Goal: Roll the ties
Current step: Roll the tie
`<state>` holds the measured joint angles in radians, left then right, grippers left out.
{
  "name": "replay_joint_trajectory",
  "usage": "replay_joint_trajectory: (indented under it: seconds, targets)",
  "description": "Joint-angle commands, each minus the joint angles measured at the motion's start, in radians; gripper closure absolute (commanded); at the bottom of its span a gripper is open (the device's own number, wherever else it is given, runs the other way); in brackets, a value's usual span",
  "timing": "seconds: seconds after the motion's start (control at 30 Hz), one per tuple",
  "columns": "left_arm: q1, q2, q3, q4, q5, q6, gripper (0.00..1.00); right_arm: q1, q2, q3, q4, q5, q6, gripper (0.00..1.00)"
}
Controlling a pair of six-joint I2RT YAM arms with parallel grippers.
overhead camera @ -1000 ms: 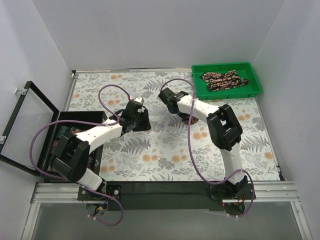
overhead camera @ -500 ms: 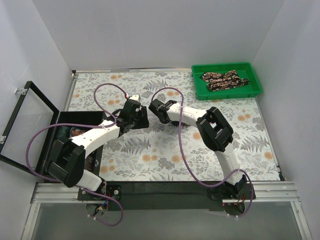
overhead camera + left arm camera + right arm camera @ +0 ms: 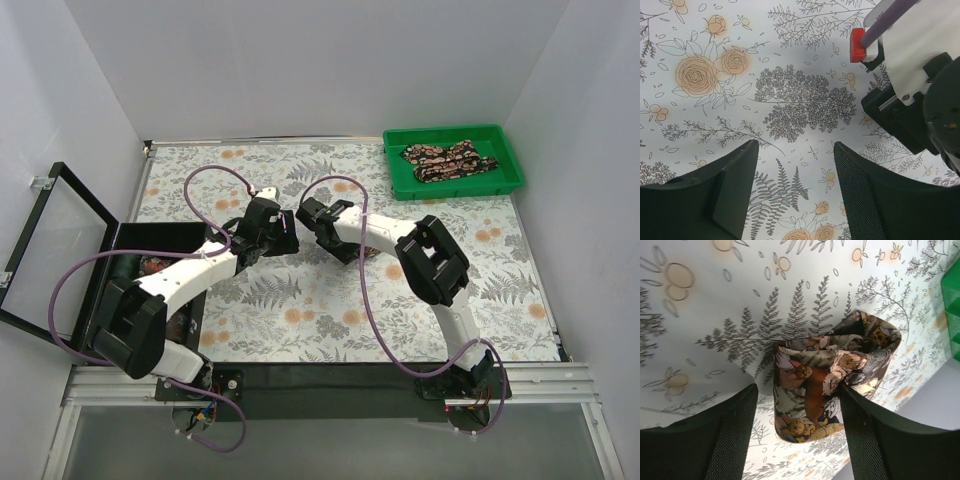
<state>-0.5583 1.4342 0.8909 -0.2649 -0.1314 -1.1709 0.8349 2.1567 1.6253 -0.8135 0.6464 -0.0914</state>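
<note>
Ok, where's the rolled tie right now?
The rolled tie sits on the tablecloth between the fingers of the right tool in the right wrist view, with the green bin at that view's right edge.

Left gripper [image 3: 795, 147] spread wide above fern-print cloth [image 3: 790, 95]. Right arm [image 3: 912, 55], purple cable [image 3: 885, 17] at upper right.

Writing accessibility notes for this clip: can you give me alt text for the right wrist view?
A loosely rolled dog-print tie sits on the fern-print tablecloth between the right gripper's spread black fingers. A green tray's corner shows at the right edge.
</note>
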Motion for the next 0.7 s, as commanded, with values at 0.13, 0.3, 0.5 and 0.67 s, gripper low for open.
replay_joint_trajectory:
  seconds: [0.13, 0.3, 0.5, 0.67]
  targets:
    - [0.001, -0.077, -0.001, 0.01, -0.014, -0.003, 0.4, 0.007, -0.106, 0.005, -0.003, -0.159, 0.059, 0.32]
    - [0.001, -0.118, -0.004, 0.013, -0.008, -0.029, 0.35, 0.003, -0.19, 0.028, -0.004, -0.275, 0.067, 0.24]
    - [-0.003, -0.115, -0.021, 0.049, 0.047, -0.134, 0.3, -0.097, -0.313, 0.005, 0.013, -0.441, 0.085, 0.22]
    - [-0.074, -0.031, 0.014, 0.069, 0.104, -0.236, 0.3, -0.292, -0.436, -0.14, 0.139, -0.728, 0.085, 0.22]
